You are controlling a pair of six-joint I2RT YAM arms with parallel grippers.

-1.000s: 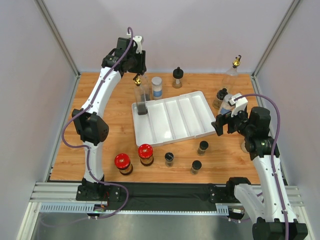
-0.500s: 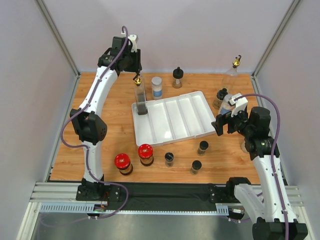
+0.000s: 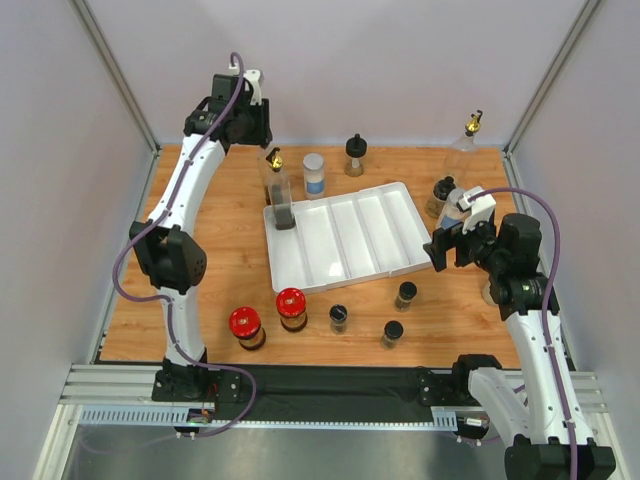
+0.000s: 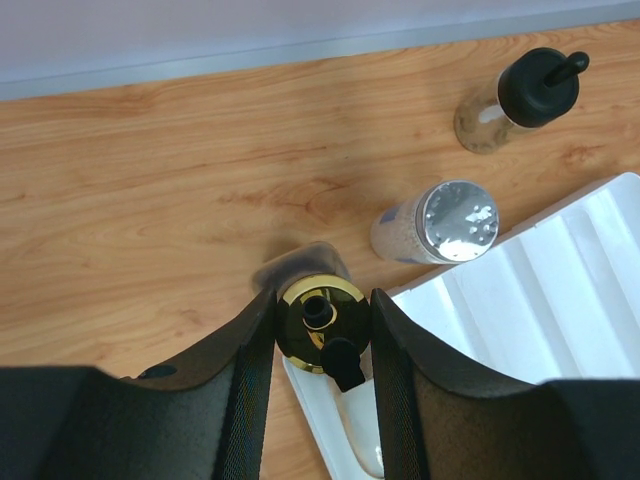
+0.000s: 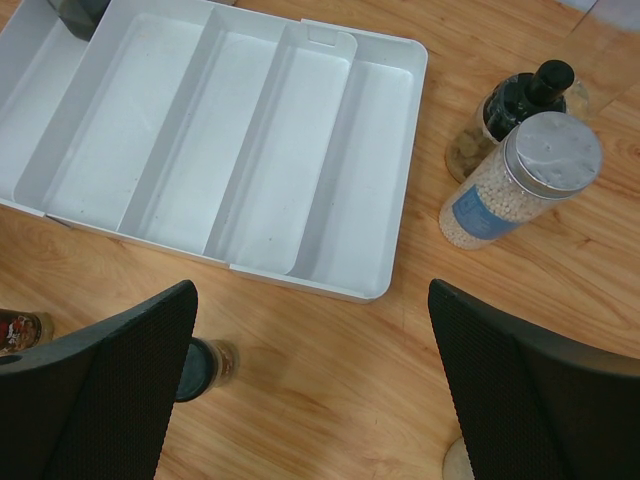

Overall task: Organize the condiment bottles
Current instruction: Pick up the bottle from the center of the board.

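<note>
While one gold-spouted bottle (image 3: 278,190) is standing in the tray (image 3: 345,235) at nine o'clock, remaining jars are sitting on the tabletop (image 3: 220,280); left claw (image 4: 322,345) holding another gold-spouted bottle; right claw (image 5: 310,390) spread apart.

1. Nothing readable anywhere, honestly.
2. Blue label on the silver-lidded clear jar of white beads (image 5: 518,182), print too small to make out.
3. Same for the blue-labelled clear jar (image 3: 314,175).

White divided tray (image 3: 350,240) lies angled on the wooden table (image 3: 220,260)
</note>
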